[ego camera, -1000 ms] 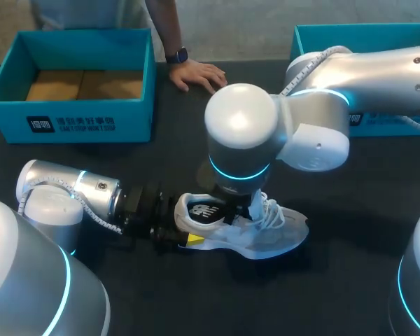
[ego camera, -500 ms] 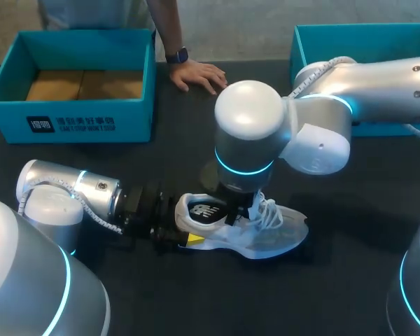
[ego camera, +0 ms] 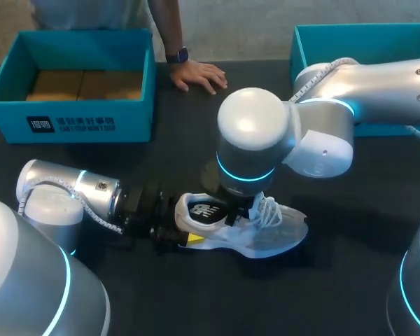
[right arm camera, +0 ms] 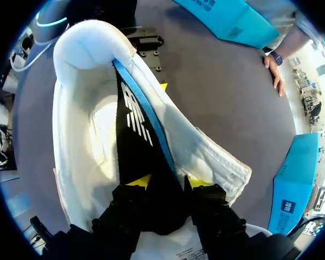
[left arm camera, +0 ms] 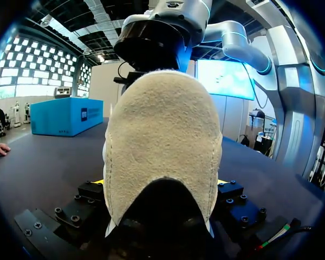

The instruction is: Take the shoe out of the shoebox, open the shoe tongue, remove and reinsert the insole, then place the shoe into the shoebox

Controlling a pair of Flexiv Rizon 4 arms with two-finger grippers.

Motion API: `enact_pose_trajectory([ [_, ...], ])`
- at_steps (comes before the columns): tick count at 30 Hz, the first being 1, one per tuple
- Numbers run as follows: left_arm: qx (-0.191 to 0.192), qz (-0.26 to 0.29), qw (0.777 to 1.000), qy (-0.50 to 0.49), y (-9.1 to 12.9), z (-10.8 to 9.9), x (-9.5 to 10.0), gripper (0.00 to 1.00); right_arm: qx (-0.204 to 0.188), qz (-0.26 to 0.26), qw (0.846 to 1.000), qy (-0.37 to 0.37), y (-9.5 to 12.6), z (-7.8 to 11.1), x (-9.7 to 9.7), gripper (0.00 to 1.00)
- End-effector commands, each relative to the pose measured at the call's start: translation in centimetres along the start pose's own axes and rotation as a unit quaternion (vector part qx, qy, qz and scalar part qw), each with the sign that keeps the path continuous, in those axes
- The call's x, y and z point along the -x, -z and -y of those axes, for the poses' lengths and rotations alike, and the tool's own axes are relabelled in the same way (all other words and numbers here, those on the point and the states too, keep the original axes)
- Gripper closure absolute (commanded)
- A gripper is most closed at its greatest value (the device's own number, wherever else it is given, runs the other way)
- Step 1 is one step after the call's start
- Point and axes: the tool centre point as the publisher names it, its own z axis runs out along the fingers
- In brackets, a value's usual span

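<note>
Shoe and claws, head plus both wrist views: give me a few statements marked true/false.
1. The shoe lies on the table, outside the left box and the right box. True.
2. The left claw grips the shoe at its toe. False: it is shut on the heel.
3. The right claw is shut on the black insole, coming from above the shoe. True.
4. The left box holds a second shoe. False: only its brown bottom shows.
5. A person's hand rests on the table beside the left box. True.
</note>
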Motion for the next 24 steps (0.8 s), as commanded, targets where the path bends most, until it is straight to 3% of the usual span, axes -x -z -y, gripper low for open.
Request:
enact_pose_trajectory([
  [1,0.0,0.0,1.0,0.0,-0.1,-0.2,-0.1,1.0,0.003,-0.019,1.0,0.003,-1.7,-0.2,0.6,0.61],
  [10,0.0,0.0,1.0,0.0,-0.1,-0.2,-0.1,1.0,0.004,-0.072,0.997,0.018,-4.3,-0.8,0.8,0.6],
  [24,0.0,0.0,1.0,0.0,-0.1,-0.2,-0.1,1.0,-0.017,-0.118,0.993,0.018,-5.0,0.4,-2.7,0.65],
])
